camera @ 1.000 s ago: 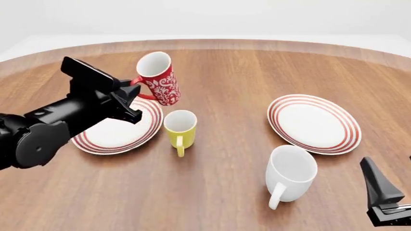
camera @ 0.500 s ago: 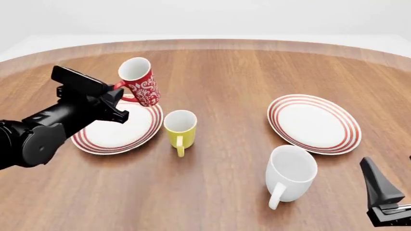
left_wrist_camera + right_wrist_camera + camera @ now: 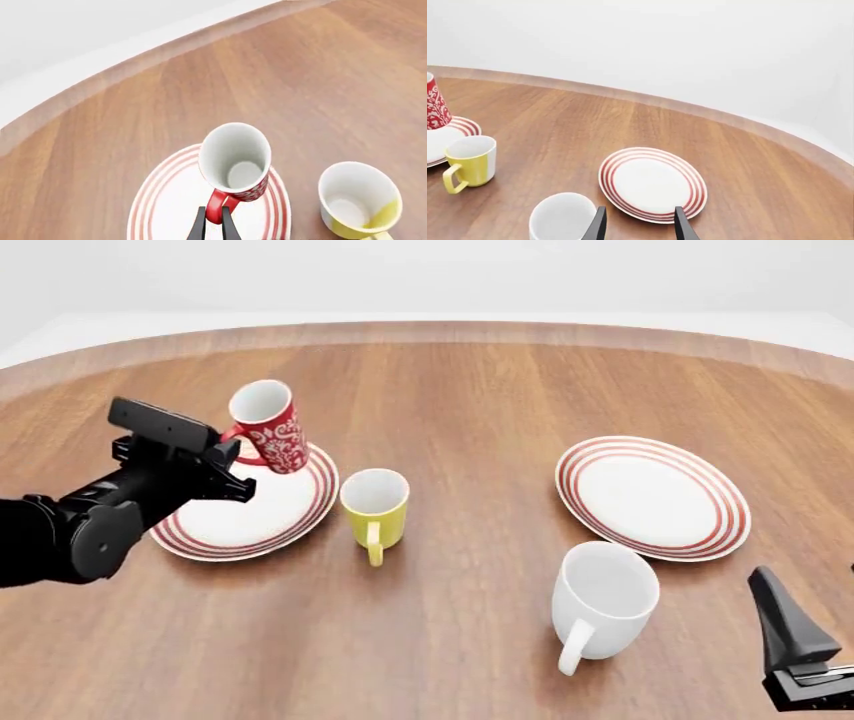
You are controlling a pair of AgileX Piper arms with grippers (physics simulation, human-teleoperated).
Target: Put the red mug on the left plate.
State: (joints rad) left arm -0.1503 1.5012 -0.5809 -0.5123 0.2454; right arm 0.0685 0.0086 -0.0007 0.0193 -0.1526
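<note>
Red-handled and tilted, the red mug (image 3: pixel 268 438) hung over the far edge of the left plate (image 3: pixel 240 515), its loop pinched in the left gripper (image 3: pixel 213 223). Right of that plate stood a yellow mug (image 3: pixel 374 502). The right gripper (image 3: pixel 638 223) was spread, holding nothing.

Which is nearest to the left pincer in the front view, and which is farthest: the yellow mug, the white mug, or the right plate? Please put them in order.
Measured from the left pincer, which holds the red mug:
1. Yellow mug, just right of the left plate.
2. White mug, on the near right.
3. Right plate, far across on the right side.
</note>
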